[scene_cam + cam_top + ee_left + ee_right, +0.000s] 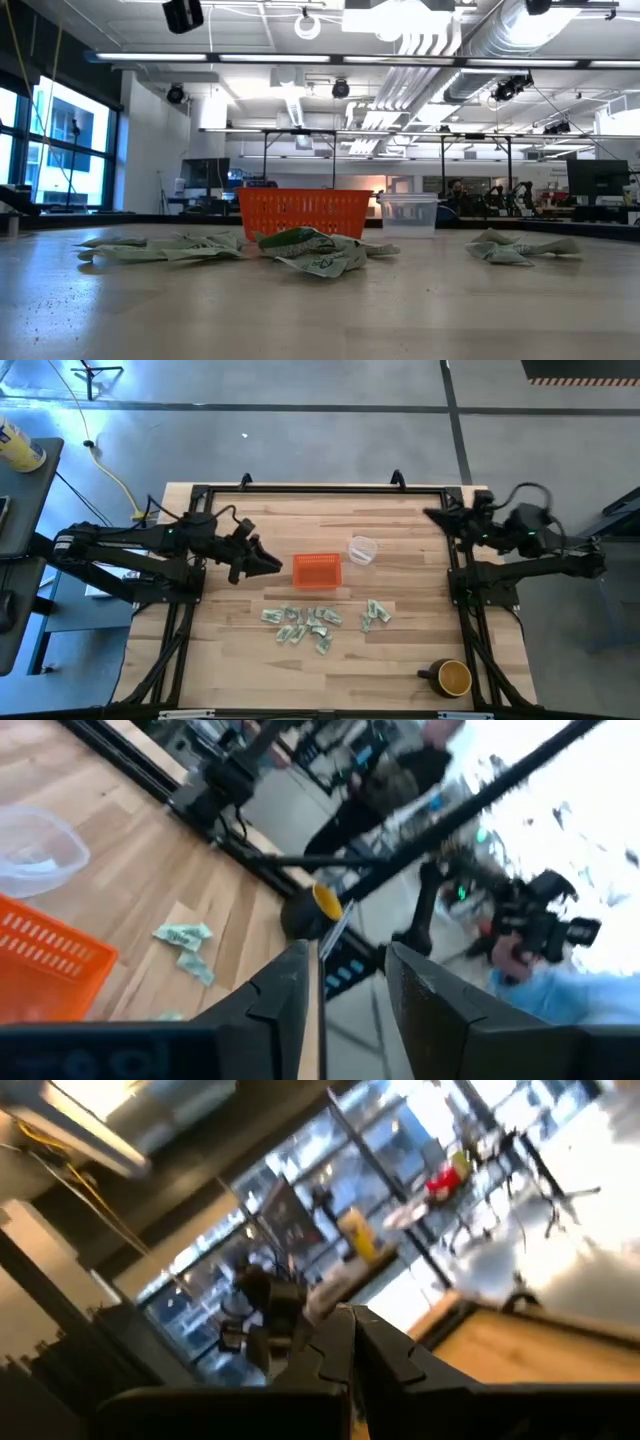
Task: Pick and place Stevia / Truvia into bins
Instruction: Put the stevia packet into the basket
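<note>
No words can be read on anything here; the print on the packets is too small to make out.

The small flat pale green and white paper packets (305, 624) lie in a loose heap on the light wooden table (230, 660), on the near side of the small square orange plastic bin (318, 571). A few more packets (374, 612) lie a little apart, closer to the right arm's side. In the high view no packets show in the bin.

The left gripper (272, 564) sits just beside the orange bin, on the bin's left side, and looks to be up off the table. The heap of packets is near it but not touching it. In the left wrist view its two dark fingers (283, 1000) stand a little apart, with nothing between them.

The right gripper (432, 515) is moving at the far right corner of the table, well apart from the packets. Its fingers are pressed together and hold nothing.

A clear round plastic cup (362, 549) stands just beside the bin. A dark mug (447, 677) with yellow inside stands near the front right edge.
</note>
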